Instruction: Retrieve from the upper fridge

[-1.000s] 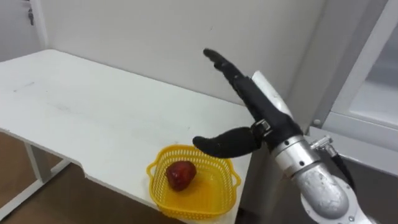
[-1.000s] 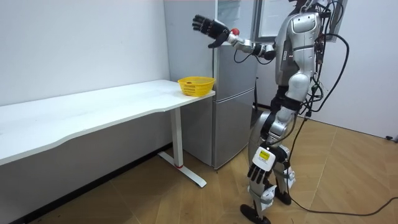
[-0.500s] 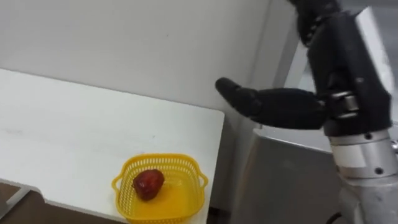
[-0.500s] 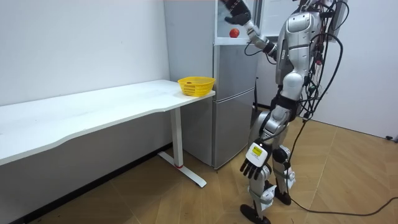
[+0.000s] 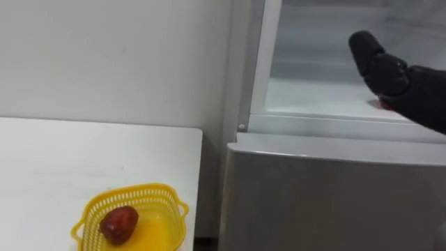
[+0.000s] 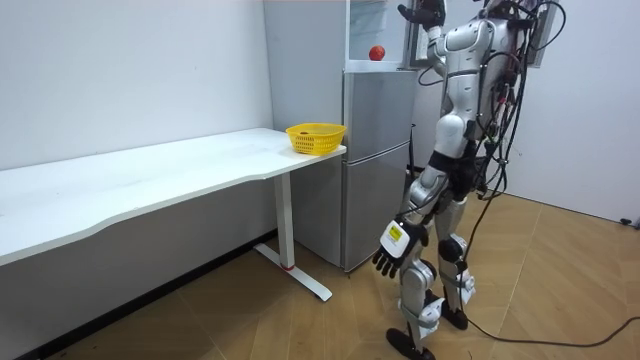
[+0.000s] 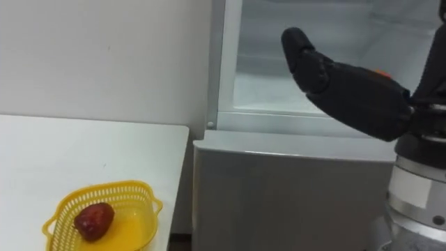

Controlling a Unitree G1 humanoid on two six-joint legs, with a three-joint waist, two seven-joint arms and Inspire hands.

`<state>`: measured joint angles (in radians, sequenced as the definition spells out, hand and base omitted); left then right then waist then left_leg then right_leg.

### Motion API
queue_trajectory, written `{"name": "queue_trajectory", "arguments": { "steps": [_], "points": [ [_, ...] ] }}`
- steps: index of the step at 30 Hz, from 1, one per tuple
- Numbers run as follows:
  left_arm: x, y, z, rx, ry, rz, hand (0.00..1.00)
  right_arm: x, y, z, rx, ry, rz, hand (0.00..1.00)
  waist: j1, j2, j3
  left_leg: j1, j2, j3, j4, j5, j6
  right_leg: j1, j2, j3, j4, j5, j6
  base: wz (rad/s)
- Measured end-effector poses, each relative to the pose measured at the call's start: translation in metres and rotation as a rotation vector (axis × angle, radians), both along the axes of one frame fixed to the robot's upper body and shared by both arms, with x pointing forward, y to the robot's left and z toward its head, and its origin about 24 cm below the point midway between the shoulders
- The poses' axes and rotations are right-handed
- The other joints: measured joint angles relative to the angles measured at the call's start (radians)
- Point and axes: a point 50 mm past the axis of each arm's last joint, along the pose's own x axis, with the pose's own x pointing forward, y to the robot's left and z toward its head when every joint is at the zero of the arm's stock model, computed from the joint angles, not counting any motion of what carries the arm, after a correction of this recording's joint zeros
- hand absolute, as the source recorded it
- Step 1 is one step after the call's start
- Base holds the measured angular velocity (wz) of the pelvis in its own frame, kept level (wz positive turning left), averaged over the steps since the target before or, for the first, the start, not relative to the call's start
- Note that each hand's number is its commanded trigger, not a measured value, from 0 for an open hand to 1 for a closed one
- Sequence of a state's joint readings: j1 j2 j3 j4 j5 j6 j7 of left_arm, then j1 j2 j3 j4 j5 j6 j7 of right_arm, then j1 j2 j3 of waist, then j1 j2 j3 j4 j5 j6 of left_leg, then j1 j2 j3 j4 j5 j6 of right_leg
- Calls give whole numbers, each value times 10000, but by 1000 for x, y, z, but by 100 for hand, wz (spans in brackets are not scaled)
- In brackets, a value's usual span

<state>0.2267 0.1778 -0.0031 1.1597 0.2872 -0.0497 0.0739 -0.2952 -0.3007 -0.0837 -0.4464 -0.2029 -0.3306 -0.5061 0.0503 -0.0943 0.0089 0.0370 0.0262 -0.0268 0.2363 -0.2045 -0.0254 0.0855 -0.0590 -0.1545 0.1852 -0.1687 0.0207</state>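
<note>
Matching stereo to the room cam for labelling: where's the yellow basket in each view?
Left eye view: yellow basket at bottom left, on the white table, at its end nearest the fridge.
Right eye view: yellow basket at bottom left, cut by the lower edge.
Room view: yellow basket just left of centre, in the upper half, on the table's end.
Shared landmark: the fridge, right beside that table end.

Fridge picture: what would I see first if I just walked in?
The big black right hand stretched into the open upper fridge, fingers straight. Next, the yellow basket at the corner of the white table, with a red fruit inside.
</note>
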Motion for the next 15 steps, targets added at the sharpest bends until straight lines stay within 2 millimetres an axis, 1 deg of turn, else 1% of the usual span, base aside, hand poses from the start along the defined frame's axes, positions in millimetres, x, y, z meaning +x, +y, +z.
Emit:
{"name": "queue_trajectory", "arguments": {
  "steps": [3,8,9,10,12,15],
  "points": [
    [-4,0,0,33,72,62,0,-2,-7,0,217,-131,-231,0,-79,4,3,97,3,75,-43,-37,27,55,1,78,6,1,2,-6],
    [-10,0,0,14,231,108,0,-5,-24,-4,791,-30,-741,0,-336,50,21,101,15,89,-160,-37,27,64,2,82,5,0,2,0],
    [-10,0,0,9,229,107,0,-5,-26,-5,825,-7,-848,0,-395,75,38,93,15,89,-154,-37,27,56,2,81,4,0,2,0],
    [-10,0,0,12,219,118,0,-3,-31,-6,906,36,-1052,0,-457,79,37,75,15,90,-152,-37,27,24,2,83,4,0,2,0],
    [-10,0,0,-1,198,166,0,-1,-37,-7,957,158,-1287,0,-456,98,45,63,25,134,-157,-37,27,9,4,118,4,0,2,-6],
    [-9,-1,0,-74,169,204,0,3,-46,-9,1126,520,-1561,0,-475,140,25,86,32,173,-164,-37,26,15,10,146,0,-1,3,-4]
  ]
}}
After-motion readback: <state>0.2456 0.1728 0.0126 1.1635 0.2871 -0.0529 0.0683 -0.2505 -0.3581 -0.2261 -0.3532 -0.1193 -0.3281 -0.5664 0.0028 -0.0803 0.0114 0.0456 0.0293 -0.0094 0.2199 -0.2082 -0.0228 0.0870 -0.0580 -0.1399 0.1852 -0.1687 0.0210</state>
